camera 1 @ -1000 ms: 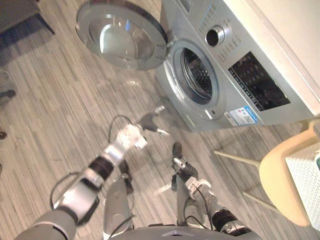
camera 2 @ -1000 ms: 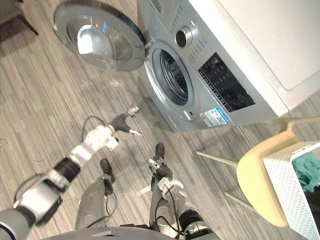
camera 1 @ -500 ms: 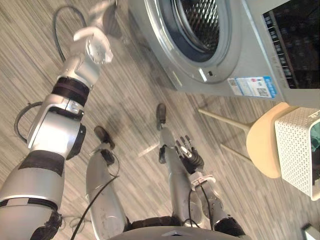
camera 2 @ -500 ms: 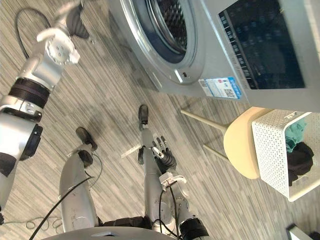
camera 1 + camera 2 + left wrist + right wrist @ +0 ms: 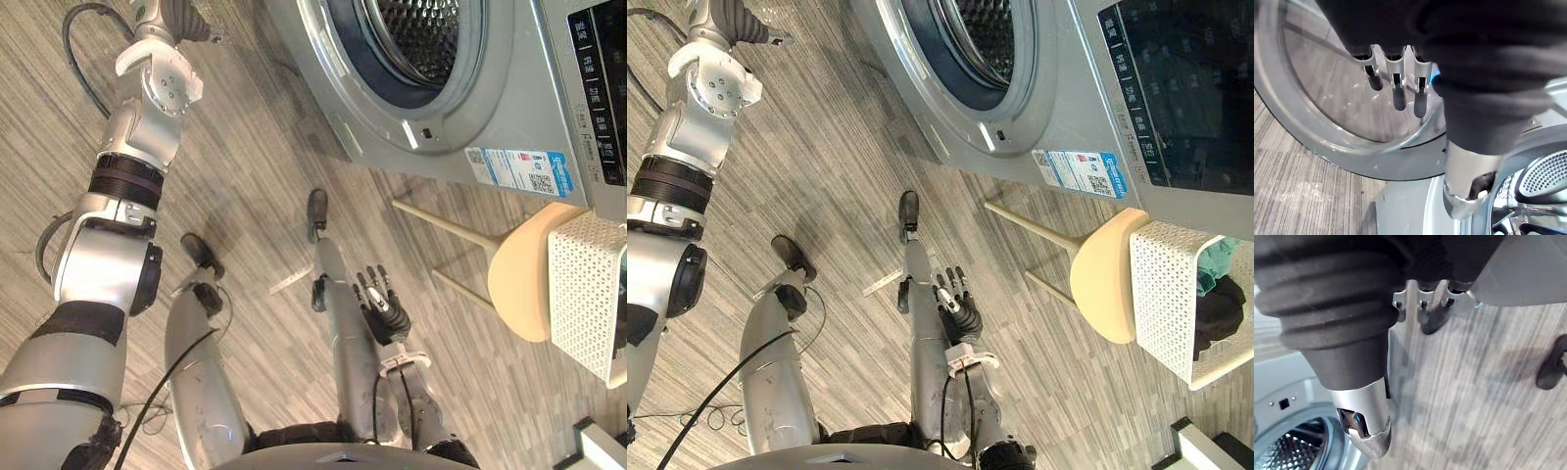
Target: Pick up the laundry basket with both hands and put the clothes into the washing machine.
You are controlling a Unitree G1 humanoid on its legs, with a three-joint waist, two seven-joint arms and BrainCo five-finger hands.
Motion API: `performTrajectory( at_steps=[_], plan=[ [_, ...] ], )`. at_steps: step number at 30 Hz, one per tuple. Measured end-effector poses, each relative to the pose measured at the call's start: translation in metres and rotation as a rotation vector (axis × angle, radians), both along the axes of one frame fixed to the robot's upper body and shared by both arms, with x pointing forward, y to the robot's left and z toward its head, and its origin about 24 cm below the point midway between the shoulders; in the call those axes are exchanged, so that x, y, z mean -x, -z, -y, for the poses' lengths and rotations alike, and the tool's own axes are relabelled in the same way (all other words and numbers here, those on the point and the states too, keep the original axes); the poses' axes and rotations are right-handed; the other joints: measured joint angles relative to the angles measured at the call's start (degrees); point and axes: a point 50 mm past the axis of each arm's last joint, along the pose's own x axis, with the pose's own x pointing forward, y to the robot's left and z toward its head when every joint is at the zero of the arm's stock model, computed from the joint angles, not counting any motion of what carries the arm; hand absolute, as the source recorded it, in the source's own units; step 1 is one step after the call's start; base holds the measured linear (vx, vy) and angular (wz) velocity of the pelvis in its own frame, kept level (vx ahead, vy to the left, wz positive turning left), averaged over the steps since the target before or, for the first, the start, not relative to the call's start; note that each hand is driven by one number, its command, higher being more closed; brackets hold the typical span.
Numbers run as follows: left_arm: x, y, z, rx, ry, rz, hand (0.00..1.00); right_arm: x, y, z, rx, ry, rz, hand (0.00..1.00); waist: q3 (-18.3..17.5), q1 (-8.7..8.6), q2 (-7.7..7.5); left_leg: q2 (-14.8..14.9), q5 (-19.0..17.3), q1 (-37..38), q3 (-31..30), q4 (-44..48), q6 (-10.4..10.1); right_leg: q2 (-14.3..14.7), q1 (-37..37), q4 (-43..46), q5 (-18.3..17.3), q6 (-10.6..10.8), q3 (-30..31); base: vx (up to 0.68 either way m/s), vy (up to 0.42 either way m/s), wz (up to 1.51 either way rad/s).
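The head camera is swinging away from the door and bringing in the white laundry basket [image 5: 1166, 294], which is sitting on the cream stool [image 5: 1102, 289] beside the washing machine [image 5: 460, 117] with the clothes [image 5: 1220, 308] inside. The left hand [image 5: 186, 18] is hovering by the open door [image 5: 1312, 152] with its fingers straight, and the right hand [image 5: 384, 308] is hanging relaxed and empty. Neither is touching the basket, so the pickup is yet to begin.

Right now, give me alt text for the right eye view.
A white laundry basket of clothes sits on a beige stool beside the open washing machine; the right robot hand hangs open over the floor, holding nothing.
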Motion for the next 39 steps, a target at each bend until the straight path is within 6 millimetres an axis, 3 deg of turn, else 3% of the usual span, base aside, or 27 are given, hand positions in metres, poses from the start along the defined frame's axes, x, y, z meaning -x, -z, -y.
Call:
performTrajectory(
  at_steps=[6,9,13,14,15,16,18,19,21,22,24,25,26,27,29,30,31,32,33,37,38,39],
  plan=[
    [-0.001,0.017,-0.024,0.128,-0.041,-0.045,0.0,0.0,0.001,-0.001,0.006,-0.013,-0.011,0.0,0.0,0.57,0.04,0.1,0.0,1.9,0.1,0.1,0.0,0.1,1.9,-0.1,0.0,0.0,0.0,-0.01,-0.002,0.0],
    [-0.003,0.042,-0.035,0.161,-0.075,-0.105,0.0,0.0,0.002,-0.001,0.031,-0.018,-0.02,0.0,0.0,1.15,0.06,0.1,-0.2,3.3,0.1,0.9,0.3,0.1,3.5,0.2,-0.3,0.0,0.0,0.0,0.0,0.0],
    [-0.003,0.114,-0.036,0.198,-0.089,-0.281,0.0,0.001,0.004,0.0,0.048,-0.02,-0.038,0.0,-0.2,1.96,0.14,0.2,-1.9,10.9,1.1,2.2,0.2,-0.1,7.5,7.4,-5.0,0.0,0.6,0.01,0.011,-0.05],
    [0.002,0.145,-0.034,0.208,-0.088,-0.351,0.0,0.001,0.005,0.001,0.075,-0.022,-0.045,0.0,-0.2,2.09,0.2,0.2,-3.2,14.8,2.0,3.0,0.2,-0.1,9.2,10.9,-7.3,0.2,1.7,0.02,0.037,-0.36],
    [0.015,0.186,-0.032,0.226,-0.078,-0.431,0.0,0.003,0.009,0.004,0.101,-0.016,-0.067,0.0,-0.5,2.21,0.55,0.2,-5.3,19.6,3.7,4.4,0.1,-0.1,11.2,14.6,-9.7,0.4,3.6,0.02,0.042,-0.39],
    [0.018,0.194,-0.03,0.231,-0.074,-0.447,0.0,0.003,0.01,0.005,0.108,-0.016,-0.073,0.0,-0.8,2.26,0.66,0.3,-5.8,20.3,4.2,4.7,0.0,-0.1,11.3,15.2,-10.1,0.4,4.0,0.0,0.075,-0.59],
    [0.051,0.26,-0.006,0.351,0.005,-0.579,0.0,0.005,0.015,0.021,0.179,0.029,-0.124,0.0,-3.6,3.01,3.47,0.5,-9.5,25.1,9.1,7.2,0.8,-0.1,12.6,16.1,-10.6,1.0,8.8,-0.02,0.153,-0.78],
    [0.055,0.265,-0.003,0.375,0.017,-0.587,0.0,0.005,0.015,0.022,0.183,0.036,-0.127,0.0,-3.7,3.02,3.7,0.4,-9.7,25.6,9.7,7.3,0.8,-0.2,12.9,15.9,-10.5,1.1,9.3,-0.03,0.16,-0.78],
    [0.093,0.307,0.012,0.582,0.069,-0.67,0.0,0.008,0.015,0.033,0.189,0.098,-0.154,0.0,-4.7,3.09,5.43,0.4,-11.6,30.4,12.9,7.9,1.3,-0.8,15.5,14.9,-10.3,1.1,10.6,-0.04,0.123,-0.57],
    [0.103,0.317,0.015,0.635,0.072,-0.693,0.0,0.01,0.017,0.036,0.185,0.113,-0.165,0.0,-5.2,3.22,5.71,0.4,-11.6,31.7,13.9,7.5,1.5,-1.4,16.2,14.2,-10.9,0.7,9.2,-0.03,0.099,-0.52],
    [0.142,0.355,0.013,0.908,0.033,-0.793,0.0,0.016,0.021,0.047,0.189,0.166,-0.203,0.0,-7.9,3.87,7.13,0.8,-10.1,36.2,16.9,3.3,1.2,-4.7,16.7,21.0,-14.0,-4.8,0.6,0.02,0.028,-0.45],
    [0.152,0.365,0.011,0.994,0.021,-0.818,0.0,0.016,0.021,0.05,0.201,0.175,-0.214,0.0,-8.8,3.76,7.28,0.8,-9.6,37.0,17.1,2.4,0.8,-5.3,17.0,24.3,-15.6,-5.6,-1.5,0.07,-0.06,-0.3],
    [0.172,0.38,0.007,1.104,-0.01,-0.857,0.0,0.019,0.022,0.057,0.226,0.206,-0.23,0.0,-11.0,3.69,7.21,0.7,-9.0,38.4,17.7,1.3,-0.1,-6.7,18.2,27.8,-20.3,-5.3,-5.7,0.07,-0.09,-0.29],
    [0.186,0.39,0.005,1.191,-0.033,-0.882,0.0,0.016,0.017,0.069,0.259,0.254,-0.217,0.0,-11.9,3.4,7.6,-0.1,-8.8,40.1,17.7,0.4,-0.9,-6.6,19.9,26.6,-20.5,-2.8,-7.8,0.07,-0.092,-0.3],
    [0.195,0.397,0.013,1.261,-0.012,-0.917,0.0,0.014,0.002,0.092,0.309,0.356,-0.18,0.0,-13.5,2.07,9.47,-0.9,-7.1,42.3,17.9,-3.7,-1.4,-4.1,22.6,21.1,-18.2,-3.0,-7.6,0.06,-0.067,-0.35],
    [0.196,0.398,0.017,1.262,0.006,-0.931,0.0,0.014,-0.006,0.098,0.336,0.388,-0.161,0.0,-14.0,2.07,9.67,-1.1,-6.3,43.4,18.6,-5.7,-1.5,-3.4,23.8,17.8,-17.8,-3.0,-7.7,0.05,-0.051,-0.64],
    [0.195,0.397,0.026,1.25,0.055,-0.96,0.0,0.011,-0.021,0.109,0.381,0.446,-0.115,0.0,-15.3,2.0,10.14,-1.4,-4.4,45.9,20.8,-10.4,-1.5,-4.0,25.9,15.0,-19.4,-4.3,-12.5,0.05,-0.072,-0.7],
    [0.194,0.397,0.034,1.238,0.1,-0.984,0.0,0.011,-0.029,0.116,0.409,0.488,-0.094,0.0,-16.3,1.84,9.4,-1.4,-2.7,47.6,22.8,-12.4,-2.6,-5.5,25.9,17.1,-19.9,-4.8,-15.3,0.09,-0.103,-0.79],
    [0.19,0.395,0.037,1.211,0.126,-0.997,0.0,0.01,-0.036,0.119,0.431,0.525,-0.082,0.0,-17.3,1.63,7.38,-1.9,-2.0,50.2,24.6,-12.7,-3.6,-6.1,26.0,18.6,-18.3,-3.7,-16.1,0.11,-0.17,-0.79],
    [0.191,0.397,0.041,1.164,0.123,-1.028,0.0,0.005,-0.064,0.112,0.443,0.589,0.021,0.0,-20.0,1.34,7.27,5.1,-0.7,55.8,26.2,-9.5,-3.4,2.2,29.1,17.9,-19.2,-6.4,-13.1,0.1,-0.212,-0.87],
    [0.193,0.398,0.04,1.166,0.113,-1.031,0.0,0.002,-0.075,0.108,0.452,0.609,0.066,0.0,-20.3,1.65,6.74,7.3,0.5,56.8,26.3,-5.9,-0.3,4.3,29.7,18.5,-19.9,-7.5,-10.6,0.06,-0.271,-1.18],
    [0.199,0.402,0.038,1.166,0.1,-1.047,0.0,0.001,-0.085,0.105,0.465,0.621,0.108,0.0,-20.8,2.34,5.9,9.4,3.1,55.6,23.9,0.6,7.2,5.6,30.6,18.6,-21.0,-8.7,-7.9,0.05,-0.271,-1.15]
  ],
)
